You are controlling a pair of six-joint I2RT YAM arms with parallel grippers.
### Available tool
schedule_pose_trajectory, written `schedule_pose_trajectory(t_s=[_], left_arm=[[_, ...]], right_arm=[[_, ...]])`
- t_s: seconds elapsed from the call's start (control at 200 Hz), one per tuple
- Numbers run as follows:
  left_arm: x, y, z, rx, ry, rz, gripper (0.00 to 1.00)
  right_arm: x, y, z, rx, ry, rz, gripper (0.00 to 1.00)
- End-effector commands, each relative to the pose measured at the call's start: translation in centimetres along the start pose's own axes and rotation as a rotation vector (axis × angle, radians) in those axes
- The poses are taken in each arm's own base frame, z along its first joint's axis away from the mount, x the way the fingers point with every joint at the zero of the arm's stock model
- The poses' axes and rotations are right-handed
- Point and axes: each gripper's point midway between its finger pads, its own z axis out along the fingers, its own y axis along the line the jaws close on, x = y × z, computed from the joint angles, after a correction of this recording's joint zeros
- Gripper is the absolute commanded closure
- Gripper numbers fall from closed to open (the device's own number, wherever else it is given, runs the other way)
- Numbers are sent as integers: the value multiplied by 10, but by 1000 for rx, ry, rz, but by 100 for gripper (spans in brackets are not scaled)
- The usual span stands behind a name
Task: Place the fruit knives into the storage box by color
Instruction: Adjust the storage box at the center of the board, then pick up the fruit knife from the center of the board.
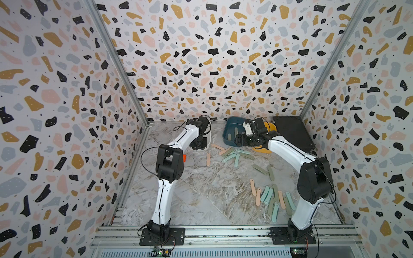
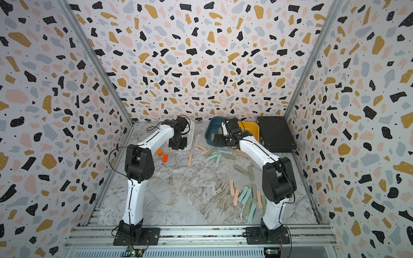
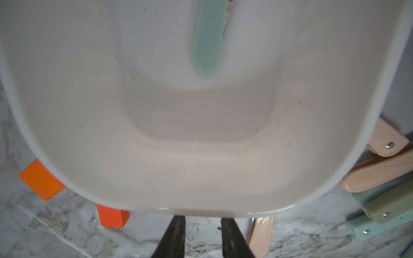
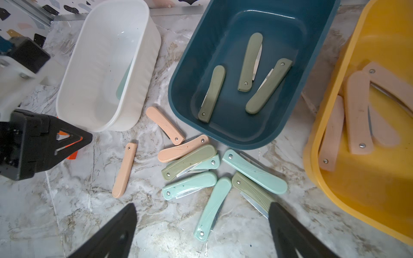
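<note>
The storage box is three tubs at the back: white (image 1: 209, 136) (image 4: 147, 73), dark teal (image 1: 230, 131) (image 4: 194, 67) and yellow (image 2: 250, 131) (image 4: 357, 189). Three sage fruit knives (image 4: 250, 62) lie in the teal tub, four peach ones (image 4: 357, 111) in the yellow, and a mint one (image 3: 207, 40) in the white. More knives lie loose in a far pile (image 1: 232, 155) and a near pile (image 1: 271, 198). My left gripper (image 3: 202, 220) hangs open and empty over the white tub's near end. My right gripper (image 4: 201, 205) stands wide open above the far pile, over a mint knife (image 4: 212, 207).
Two orange blocks (image 2: 159, 152) (image 2: 165, 158) sit on the marble just left of the white tub. A flat black case (image 1: 292, 134) lies at the back right beside the yellow tub. Patterned walls close in three sides.
</note>
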Motion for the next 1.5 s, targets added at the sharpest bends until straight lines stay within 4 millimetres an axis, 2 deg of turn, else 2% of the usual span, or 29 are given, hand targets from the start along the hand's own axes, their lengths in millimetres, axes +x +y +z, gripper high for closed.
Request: schedule_pose_trajectory(t_s=[0.0,0.125,0.21,0.275,0.375,0.581,0.766,0.956,1.161,1.277,1.492], left_arm=[[10,-9,-29,60,-3,-17,64],[40,-31,-60,135,-54,16,44],[65,-38,-63,161,-39,24,33],[78,-42,-55,180,-8,20,28],[86,-44,-35,175,43,23,24],[94,-52,-4,160,126,49,19],[91,-45,16,81,149,69,19],[80,-43,30,30,150,89,29],[78,-45,45,13,171,93,50],[81,-42,52,0,186,92,58],[85,-41,50,8,191,85,74]], right_arm=[[-8,6,-21,-20,-44,-2,6],[-3,7,-25,-27,-44,3,6],[5,7,-27,-41,-37,13,4],[12,8,-28,-53,-29,24,3],[28,8,-28,-61,-8,26,1],[58,3,-30,-51,38,25,0],[65,0,-33,-44,46,17,0],[64,0,-35,-42,42,5,0],[69,-2,-36,-36,43,6,0],[72,-5,-36,-31,45,6,0],[71,-5,-39,-26,38,4,0]])
